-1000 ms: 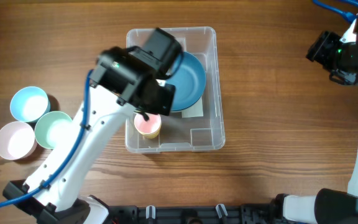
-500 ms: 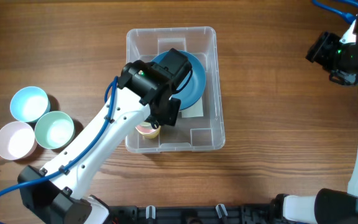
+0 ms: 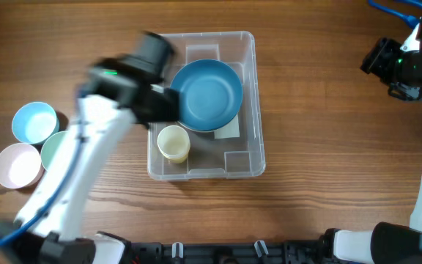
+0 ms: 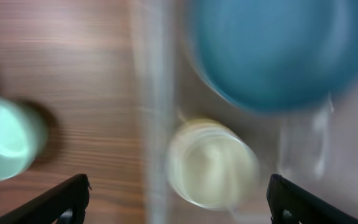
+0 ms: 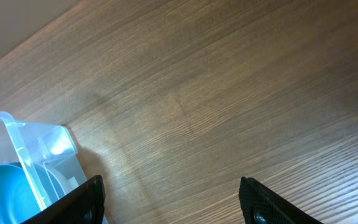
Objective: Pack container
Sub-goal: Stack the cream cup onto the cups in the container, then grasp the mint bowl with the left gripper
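While my left gripper [image 4: 179,194] hangs spread and empty over the left wall of the container [image 3: 257,110], a blue bowl [image 3: 209,94] and yellow cup [image 3: 173,141] sit inside; swinging low could clip that wall. My right gripper [image 5: 173,200], likewise spread, hangs well right of it.

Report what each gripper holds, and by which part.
Nothing. The left gripper is open and empty above the cup; the right gripper is open over the table.
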Motion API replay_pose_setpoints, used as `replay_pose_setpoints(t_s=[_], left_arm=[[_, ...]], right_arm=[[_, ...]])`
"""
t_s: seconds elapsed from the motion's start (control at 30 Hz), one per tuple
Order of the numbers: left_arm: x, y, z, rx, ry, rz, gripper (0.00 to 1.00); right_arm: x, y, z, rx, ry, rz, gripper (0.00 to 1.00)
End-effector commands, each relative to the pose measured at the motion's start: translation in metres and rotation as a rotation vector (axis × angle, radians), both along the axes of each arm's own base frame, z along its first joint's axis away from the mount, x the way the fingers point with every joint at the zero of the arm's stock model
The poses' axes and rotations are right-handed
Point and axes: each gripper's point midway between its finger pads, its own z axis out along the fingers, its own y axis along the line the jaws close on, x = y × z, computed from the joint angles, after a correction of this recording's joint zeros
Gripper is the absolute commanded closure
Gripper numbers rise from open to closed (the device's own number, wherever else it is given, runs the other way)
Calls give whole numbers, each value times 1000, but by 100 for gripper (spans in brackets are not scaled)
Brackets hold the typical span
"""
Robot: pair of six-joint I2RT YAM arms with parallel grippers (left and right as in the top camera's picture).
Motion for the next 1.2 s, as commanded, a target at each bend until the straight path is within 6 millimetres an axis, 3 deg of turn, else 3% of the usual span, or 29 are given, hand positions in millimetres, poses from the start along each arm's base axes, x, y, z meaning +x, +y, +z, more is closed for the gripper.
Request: replay_pose_setpoints(t_s=[0.0,0.03,0.07,0.1,0.17,0.2,0.43,0.5,0.53,0.6,0.8,0.9,1.03,1.1,1.17], left_arm=[[12,102,19,-14,-73,370,7],[12,138,1,-24,-39,484,7],[12,151,-13,-39,-17,532,8],[9,167,-44,-80,29,592,8],[2,180,-82,-95,88,640,8],[-5,191,-120,-95,135,683,8],[-15,199,-196,-71,290,704,9],[-17,198,-208,-71,326,704,12],[-17,198,-209,-71,327,704,13],[-13,199,-209,-71,308,704,43],[-8,201,-208,-71,285,704,96],[-2,192,-196,-68,258,673,96],[14,157,-144,-61,147,554,96],[23,123,-87,-67,36,437,96],[33,86,-17,-53,-134,294,96]], right_arm=[[0,-2,-4,-11,15,5,30],[0,-2,-4,-11,15,4,30],[0,-2,-4,-11,15,5,30],[0,-2,-4,-11,16,5,30],[1,-2,-4,-11,15,5,30],[1,-2,-4,-12,15,5,30],[0,-2,-4,-12,15,5,30],[0,-2,-4,-12,15,5,30],[0,-2,-4,-12,15,5,30],[1,-2,-4,-12,15,5,30],[1,-2,-4,-12,14,4,30],[1,-2,-4,-12,14,4,30],[1,-2,-4,-12,15,5,30],[1,-2,-4,-12,15,4,30],[1,-2,-4,-12,14,5,30]])
